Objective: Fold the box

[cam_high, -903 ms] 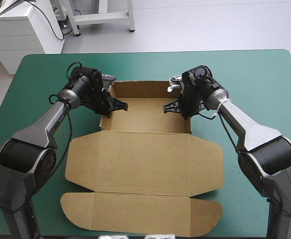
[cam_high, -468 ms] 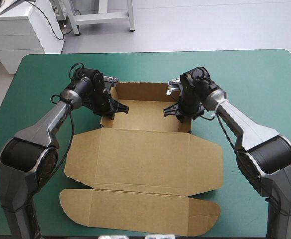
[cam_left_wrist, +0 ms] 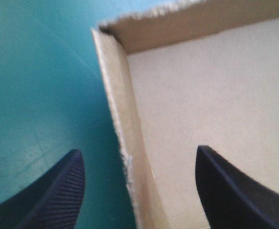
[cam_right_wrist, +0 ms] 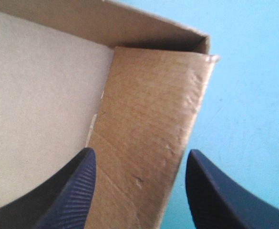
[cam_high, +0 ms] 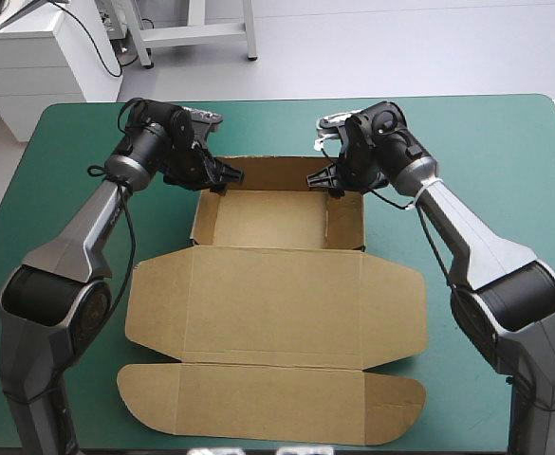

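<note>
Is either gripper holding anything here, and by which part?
Nothing is held: the left gripper and right gripper have open jaws, each astride a side wall of the box.

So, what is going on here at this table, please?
Two robot arms are working on a brown box on the teal-green table cover. Its far part stands as an open tray with raised walls; the lid lies flat toward the near edge. The left gripper is open astride the left wall, and the right gripper is open astride the right wall. Neither is gripping the board.
</note>
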### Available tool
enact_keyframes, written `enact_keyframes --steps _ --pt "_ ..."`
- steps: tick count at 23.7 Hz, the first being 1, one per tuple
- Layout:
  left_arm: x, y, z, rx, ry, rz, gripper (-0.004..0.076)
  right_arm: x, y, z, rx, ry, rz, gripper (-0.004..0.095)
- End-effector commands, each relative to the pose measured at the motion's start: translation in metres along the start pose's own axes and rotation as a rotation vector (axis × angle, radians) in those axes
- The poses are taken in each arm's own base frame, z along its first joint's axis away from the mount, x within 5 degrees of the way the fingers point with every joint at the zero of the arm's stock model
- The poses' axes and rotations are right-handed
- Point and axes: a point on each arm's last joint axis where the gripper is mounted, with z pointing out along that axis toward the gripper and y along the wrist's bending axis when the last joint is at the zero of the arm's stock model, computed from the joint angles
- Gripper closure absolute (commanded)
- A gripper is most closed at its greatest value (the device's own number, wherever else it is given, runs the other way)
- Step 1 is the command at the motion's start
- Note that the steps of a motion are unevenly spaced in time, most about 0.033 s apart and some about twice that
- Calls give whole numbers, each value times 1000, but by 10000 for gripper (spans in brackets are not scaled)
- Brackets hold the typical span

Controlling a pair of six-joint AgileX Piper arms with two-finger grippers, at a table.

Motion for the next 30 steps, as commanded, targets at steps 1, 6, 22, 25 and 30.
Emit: enact_keyframes --steps 1,6,22,25,30 --pt "-1 1 -62 -25 -109 10 248 -5 -11 -62 37 -159 -45 378" --pt "-1 2 -114 -31 -247 54 259 0 -19 -98 62 -236 -76 378" --pt "117 13 -260 -83 -503 63 731 23 -25 -64 -10 -70 47 473" --pt "160 13 -241 -62 -473 71 731 27 -36 -53 -102 -8 121 519" --pt "208 11 -207 -13 -476 68 731 26 -36 -53 -152 -10 124 519"
